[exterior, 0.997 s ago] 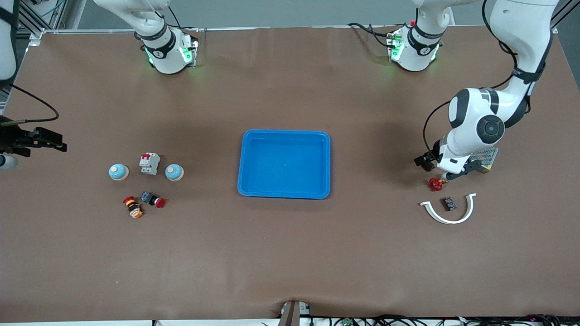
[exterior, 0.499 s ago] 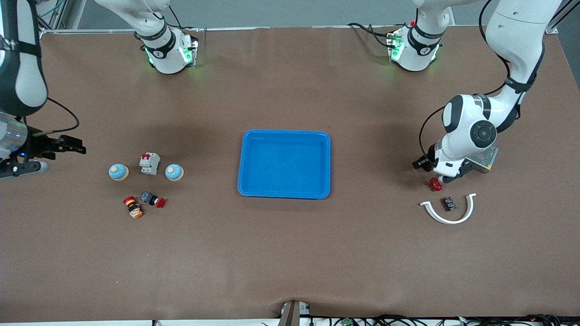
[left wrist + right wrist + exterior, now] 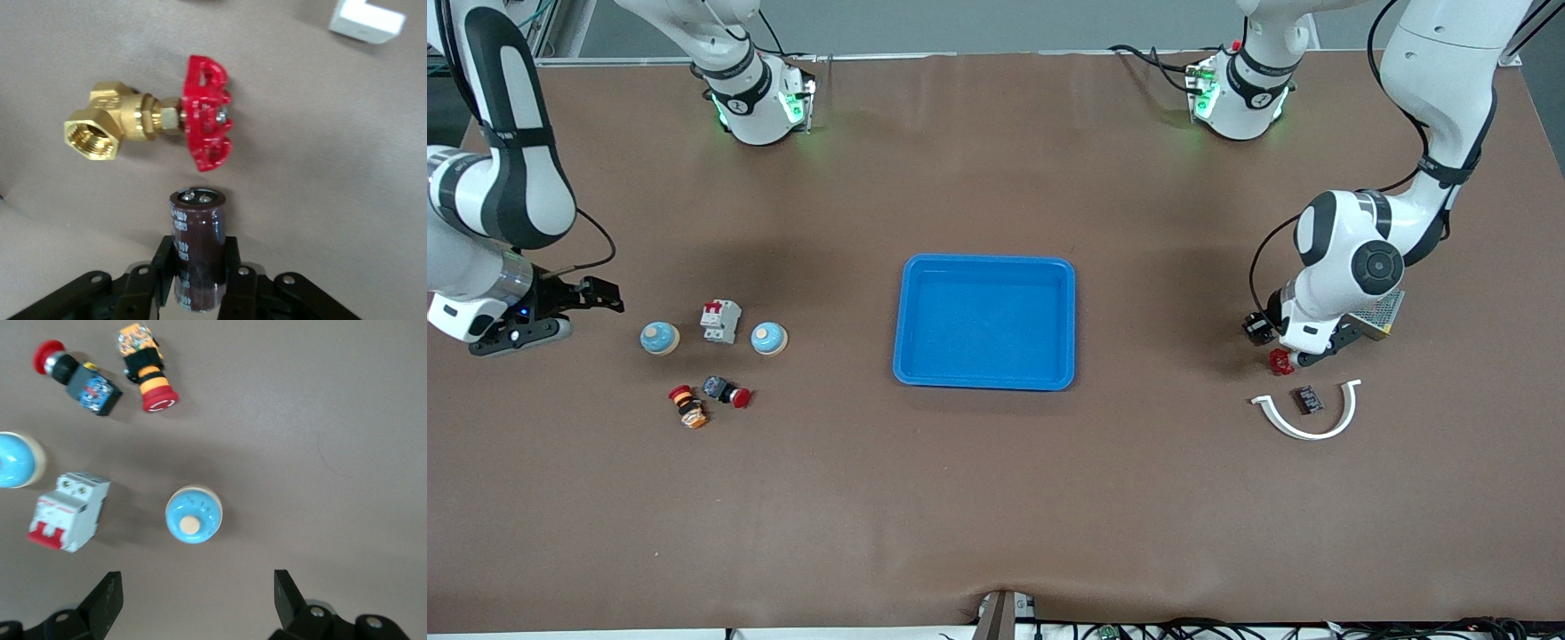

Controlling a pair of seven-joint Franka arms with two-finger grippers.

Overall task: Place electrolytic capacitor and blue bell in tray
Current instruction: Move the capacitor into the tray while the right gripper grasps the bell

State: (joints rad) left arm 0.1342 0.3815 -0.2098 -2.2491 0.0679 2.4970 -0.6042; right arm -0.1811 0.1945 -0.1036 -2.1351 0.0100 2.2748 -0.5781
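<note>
The blue tray [image 3: 985, 267] lies mid-table. Two blue bells sit toward the right arm's end, one [image 3: 660, 338] closest to that end and the other [image 3: 768, 338] nearer the tray. My right gripper [image 3: 609, 302] is open and empty, well above the table, just short of the first bell. In the right wrist view that bell [image 3: 193, 514] lies ahead of the open gripper [image 3: 197, 593]. My left gripper [image 3: 1270, 345] is low at the left arm's end. In the left wrist view the left gripper [image 3: 197, 267] is shut on the dark brown electrolytic capacitor [image 3: 195, 220].
A brass valve with a red handle [image 3: 153, 120] lies just past the capacitor, and also shows in the front view [image 3: 1281, 360]. A white curved piece [image 3: 1268, 407], a small chip [image 3: 1308, 398] and a mesh box [image 3: 1376, 311] lie nearby. A circuit breaker [image 3: 720, 320] and two push buttons [image 3: 687, 406] [image 3: 726, 391] lie by the bells.
My right arm has swung in from the table's end toward the bells. My left arm has shifted slightly and now covers part of the red valve.
</note>
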